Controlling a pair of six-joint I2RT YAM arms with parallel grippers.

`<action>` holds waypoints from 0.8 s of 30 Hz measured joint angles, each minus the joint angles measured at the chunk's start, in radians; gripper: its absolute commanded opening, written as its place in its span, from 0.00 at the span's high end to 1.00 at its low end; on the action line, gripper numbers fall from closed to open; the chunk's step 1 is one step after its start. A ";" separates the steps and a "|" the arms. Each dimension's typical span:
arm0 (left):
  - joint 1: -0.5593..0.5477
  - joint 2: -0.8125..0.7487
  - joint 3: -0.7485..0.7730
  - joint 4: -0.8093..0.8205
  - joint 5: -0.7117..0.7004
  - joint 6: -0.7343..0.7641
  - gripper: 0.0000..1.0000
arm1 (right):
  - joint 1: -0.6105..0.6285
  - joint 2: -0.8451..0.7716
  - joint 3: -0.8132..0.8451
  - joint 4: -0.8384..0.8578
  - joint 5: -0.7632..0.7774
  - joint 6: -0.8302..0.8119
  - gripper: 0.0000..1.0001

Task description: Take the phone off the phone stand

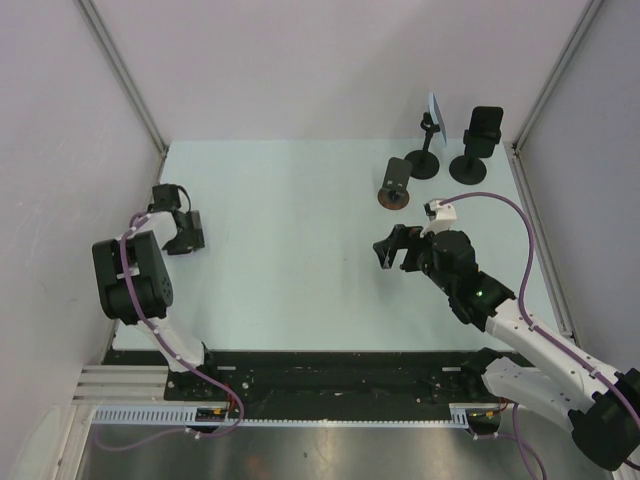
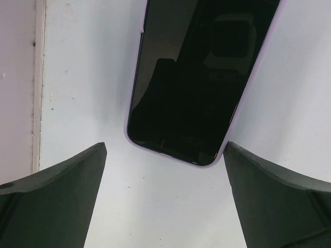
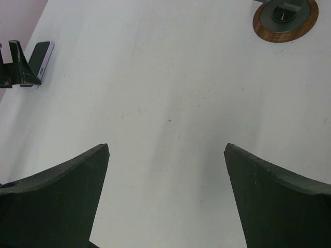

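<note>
Left gripper released, fingers spread wide, gripping nothing. Phone just past fingertips, flat on table, off any stand, near left wall. Screen up: dark, glossy, dim reflections; thin lilac case rim, rounded corners. Right gripper likewise spread, over bare table. Wood-based stand beyond it.

No text, label, brand, number or sign can be read in any view. The screen of the phone is shown dark and unmarked.
</note>
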 measured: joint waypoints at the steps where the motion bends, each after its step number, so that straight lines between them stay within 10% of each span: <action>1: 0.002 0.000 0.000 0.000 0.000 0.000 0.00 | 0.000 0.000 0.000 0.000 0.000 0.000 0.00; 24: 0.015 -0.004 0.000 -0.005 0.006 -0.001 0.00 | 0.000 0.000 0.000 0.001 -0.002 -0.003 0.00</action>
